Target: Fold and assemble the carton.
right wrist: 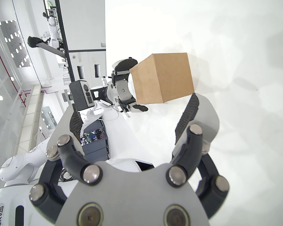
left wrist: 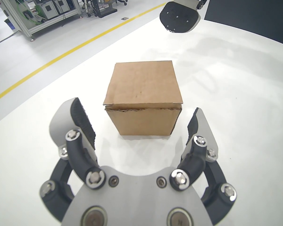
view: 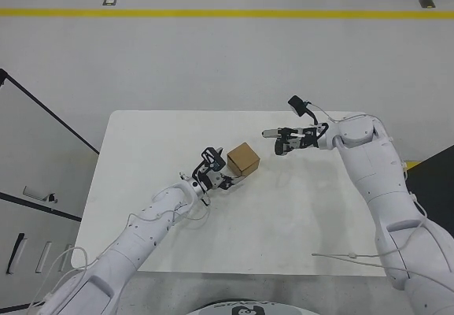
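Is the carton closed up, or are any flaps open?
Closed. The carton stands as a cube, top flap lying flat; no flap sticks up. Its underside is hidden.

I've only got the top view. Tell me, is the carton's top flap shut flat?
Observer: Nearly. In the left wrist view the carton has its flap down, overhanging the front face, with a thin seam showing.
Operator: Is the left gripper on it?
Observer: No. The left gripper is open, its fingers flanking the near face with gaps on both sides.
Operator: And the right gripper?
Observer: The right gripper is open too, with bare table between it and the carton.
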{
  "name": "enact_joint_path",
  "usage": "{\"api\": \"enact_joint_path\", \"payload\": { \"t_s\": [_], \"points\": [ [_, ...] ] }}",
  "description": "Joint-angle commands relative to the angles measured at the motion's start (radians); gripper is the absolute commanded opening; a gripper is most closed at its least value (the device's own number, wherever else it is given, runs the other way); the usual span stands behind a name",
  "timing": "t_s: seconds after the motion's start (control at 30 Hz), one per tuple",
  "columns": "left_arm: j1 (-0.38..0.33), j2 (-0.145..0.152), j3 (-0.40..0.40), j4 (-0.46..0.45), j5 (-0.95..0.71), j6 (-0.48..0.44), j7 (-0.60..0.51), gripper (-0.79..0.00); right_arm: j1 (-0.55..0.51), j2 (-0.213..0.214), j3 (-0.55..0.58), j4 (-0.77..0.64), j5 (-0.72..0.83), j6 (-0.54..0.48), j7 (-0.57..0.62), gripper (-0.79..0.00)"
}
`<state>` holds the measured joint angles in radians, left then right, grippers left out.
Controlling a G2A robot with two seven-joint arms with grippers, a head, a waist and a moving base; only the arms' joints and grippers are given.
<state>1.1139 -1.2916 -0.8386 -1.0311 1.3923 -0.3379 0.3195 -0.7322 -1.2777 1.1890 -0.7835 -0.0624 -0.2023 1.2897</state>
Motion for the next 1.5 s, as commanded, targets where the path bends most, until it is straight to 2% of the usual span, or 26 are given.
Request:
{"api": "enact_joint_path", "payload": {
  "t_s": [0.0,0.3,1.03,1.1,1.13,1.17,1.23,1.27,1.47],
  "points": [
    [0.004,0.000,-0.004,-0.007,-0.006,0.001,-0.005,0.000,0.000,0.000,0.000,0.000,0.000,0.000,0.000,0.000],
    [-0.012,-0.012,-0.001,0.025,-0.070,-0.081,-0.003,0.000,0.000,0.000,0.000,0.000,0.000,0.000,0.000,0.000],
    [-0.071,-0.053,0.028,0.156,-0.114,-0.110,0.040,0.000,0.000,0.000,0.000,0.000,0.000,0.000,0.000,0.000],
    [-0.075,-0.057,0.031,0.165,-0.116,-0.111,0.044,-0.080,0.000,0.000,0.000,0.000,0.000,0.000,0.000,0.000],
    [-0.077,-0.058,0.032,0.170,-0.117,-0.111,0.046,-0.160,0.000,0.000,0.000,0.000,0.000,0.000,0.000,0.000],
    [-0.079,-0.060,0.033,0.175,-0.117,-0.111,0.048,-0.332,0.000,0.000,0.000,0.000,0.000,0.000,0.000,0.000],
    [-0.082,-0.063,0.035,0.184,-0.118,-0.114,0.052,-0.585,0.000,0.000,0.000,0.000,0.000,0.000,0.000,0.000],
    [-0.083,-0.064,0.035,0.189,-0.119,-0.114,0.054,-0.776,0.000,0.000,0.000,0.000,0.000,0.000,0.000,0.000],
    [-0.081,-0.059,0.022,0.187,-0.100,-0.121,0.068,-0.785,0.000,0.000,0.000,0.000,0.000,0.000,0.000,0.000]
  ]
}}
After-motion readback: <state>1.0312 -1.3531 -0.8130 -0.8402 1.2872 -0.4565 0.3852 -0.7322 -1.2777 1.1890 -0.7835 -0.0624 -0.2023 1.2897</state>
